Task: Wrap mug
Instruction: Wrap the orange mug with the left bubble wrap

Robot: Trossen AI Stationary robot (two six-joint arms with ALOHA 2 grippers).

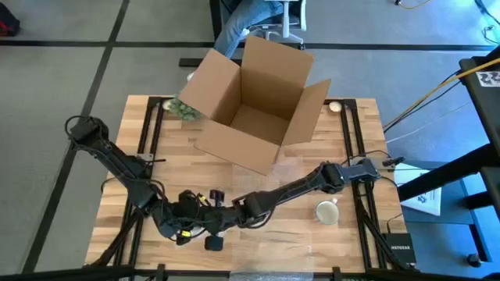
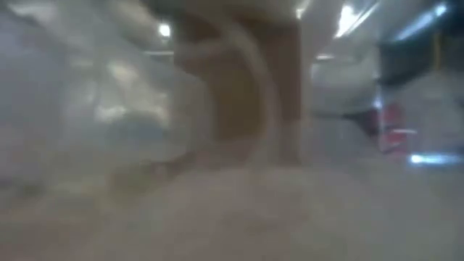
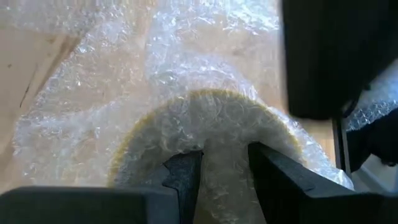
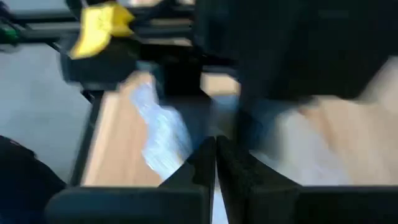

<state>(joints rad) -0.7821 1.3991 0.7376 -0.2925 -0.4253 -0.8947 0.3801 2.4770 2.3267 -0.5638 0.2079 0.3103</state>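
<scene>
Two robot arms meet low over the near edge of a wooden table (image 1: 312, 242). The left gripper (image 3: 224, 180) is clamped on a mug (image 3: 211, 124) already swathed in bubble wrap (image 3: 93, 106); its two dark fingers (image 3: 183, 177) pinch the wrapped rim, with the mug's round yellowish edge showing just ahead of them. The right gripper (image 4: 216, 158), its fingers pressed together with a thin strip of wrap between them, sits just right of the left one, near the table's near middle. A second, unwrapped mug (image 1: 326, 211) stands well to the right of both grippers. An open cardboard box (image 1: 254, 101) fills the far middle of the table. A person's leg (image 1: 238, 27) shows beyond it.
</scene>
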